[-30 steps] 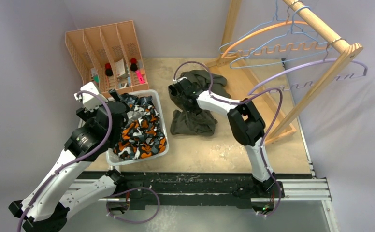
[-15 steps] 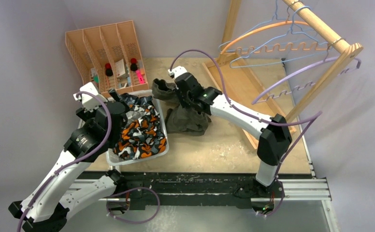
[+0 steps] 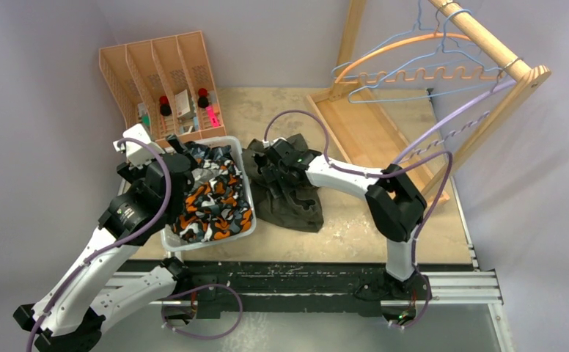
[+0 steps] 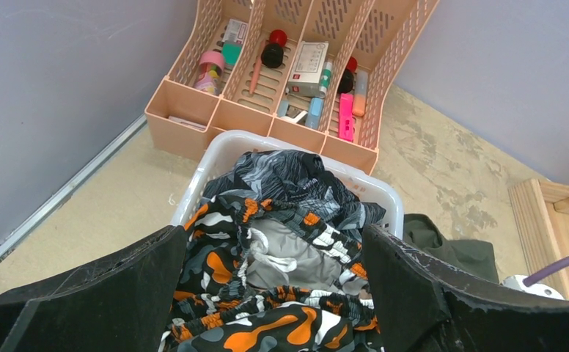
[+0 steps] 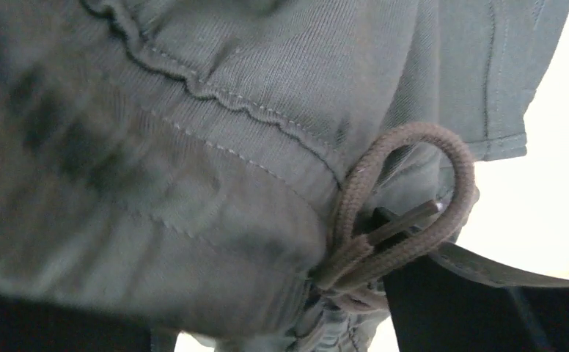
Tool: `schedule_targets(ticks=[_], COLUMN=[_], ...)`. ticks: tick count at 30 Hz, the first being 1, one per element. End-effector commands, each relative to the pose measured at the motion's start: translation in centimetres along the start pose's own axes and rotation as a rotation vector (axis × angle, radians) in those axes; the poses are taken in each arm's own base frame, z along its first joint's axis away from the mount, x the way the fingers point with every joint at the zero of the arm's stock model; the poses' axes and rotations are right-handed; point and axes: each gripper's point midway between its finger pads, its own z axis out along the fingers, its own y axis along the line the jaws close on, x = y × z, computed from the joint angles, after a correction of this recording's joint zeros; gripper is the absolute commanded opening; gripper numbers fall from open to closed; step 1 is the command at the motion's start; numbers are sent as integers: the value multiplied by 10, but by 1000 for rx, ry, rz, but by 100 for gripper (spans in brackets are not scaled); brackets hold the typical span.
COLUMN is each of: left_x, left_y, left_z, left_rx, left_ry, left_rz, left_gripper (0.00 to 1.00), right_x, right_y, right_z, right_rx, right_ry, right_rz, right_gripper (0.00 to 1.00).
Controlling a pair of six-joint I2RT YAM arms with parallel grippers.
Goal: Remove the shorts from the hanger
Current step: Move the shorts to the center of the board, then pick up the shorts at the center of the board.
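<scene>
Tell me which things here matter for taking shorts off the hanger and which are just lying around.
Part of the job: olive shorts, camouflage shorts, hangers, wooden rack, white basket.
Just lying about: desk organizer, markers.

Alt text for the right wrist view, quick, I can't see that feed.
Close-up of olive shorts filling the frame, slightly blurred. Their brown drawstring loops against a black finger at lower right.
</scene>
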Motion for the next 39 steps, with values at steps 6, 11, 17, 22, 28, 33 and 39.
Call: schedule_targets(ticks=[6, 11, 17, 22, 28, 33, 39], left_x=[-5, -2, 2, 11, 16, 11, -15], left_y=[5, 2, -1, -8, -10, 2, 31], left_z=[-3, -2, 0, 4, 13, 46, 74], left_rx=[-7, 2, 4, 15, -25, -69, -207], left_ry=[-1, 8, 16, 41, 48, 120, 128], left_rz=[-1, 0, 19, 48, 78, 29, -12], left_gripper=[89, 89, 89, 91, 100, 100, 100], right_x=[-19, 5, 1, -61, -141, -170, -209], right_y=[2, 6, -14, -31, -22, -10, 11], right_z=[12, 39, 32, -40, -161, -236, -335], right_rx=[-27, -61, 41, 65, -124, -277, -480], right_ry=[-32, 29, -25, -236, -549, -693, -877], right_rz=[100, 134, 158, 198, 173, 163, 99], right_gripper=[99, 92, 46, 13, 4, 4, 4])
